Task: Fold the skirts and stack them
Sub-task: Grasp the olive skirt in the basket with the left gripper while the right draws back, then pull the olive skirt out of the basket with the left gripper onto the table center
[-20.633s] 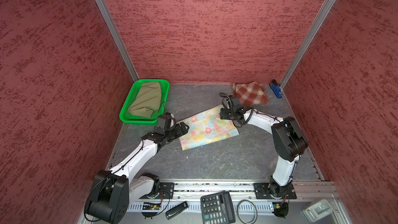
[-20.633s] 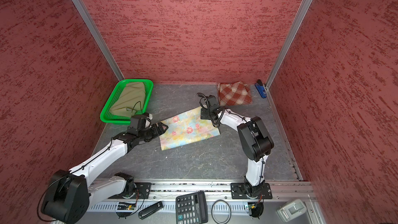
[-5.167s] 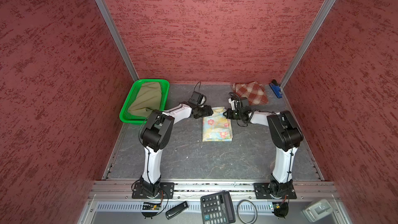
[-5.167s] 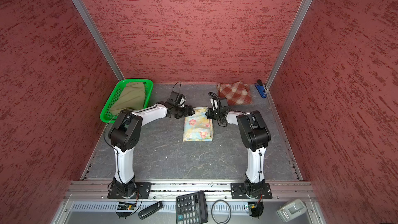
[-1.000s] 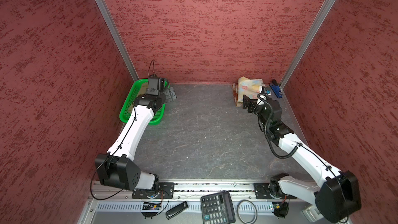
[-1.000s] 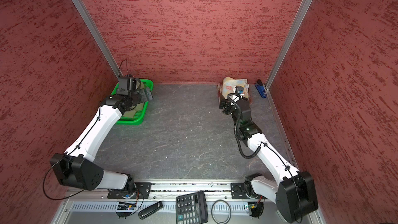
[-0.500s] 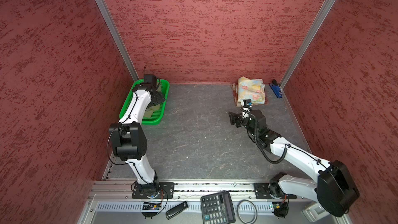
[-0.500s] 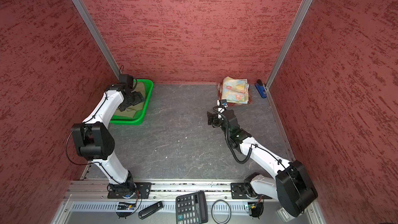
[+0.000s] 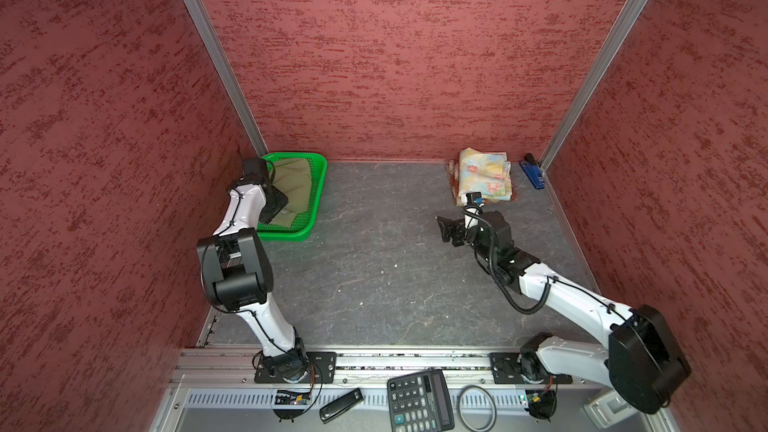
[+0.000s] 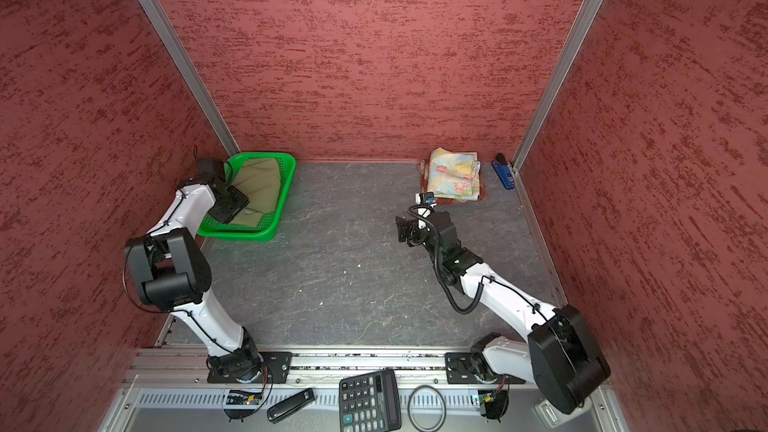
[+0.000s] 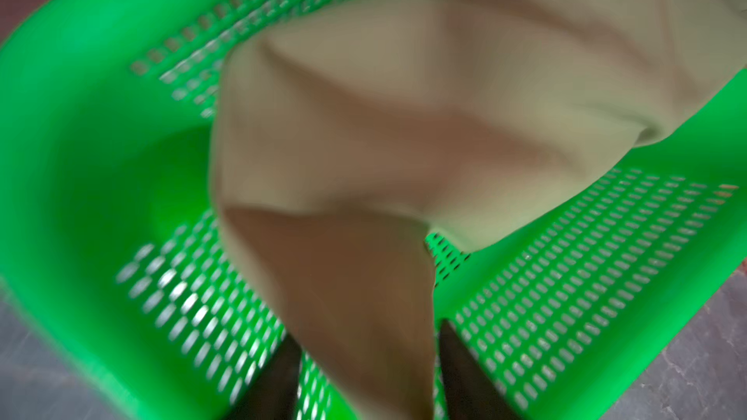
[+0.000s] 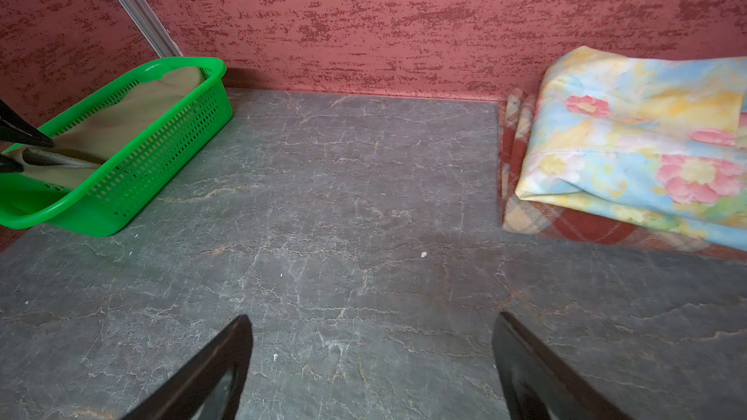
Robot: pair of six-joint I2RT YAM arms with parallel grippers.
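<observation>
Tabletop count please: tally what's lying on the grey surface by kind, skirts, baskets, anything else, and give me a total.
Skirts: 3 (olive-khaki skirt in the green basket, floral skirt stacked on the plaid skirt)
Baskets: 1
Other: 1 (small blue tool by the back corner)
Total: 5

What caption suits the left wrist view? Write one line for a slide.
Left fingers pinch a raised fold of the olive-khaki skirt inside the green mesh basket.
</observation>
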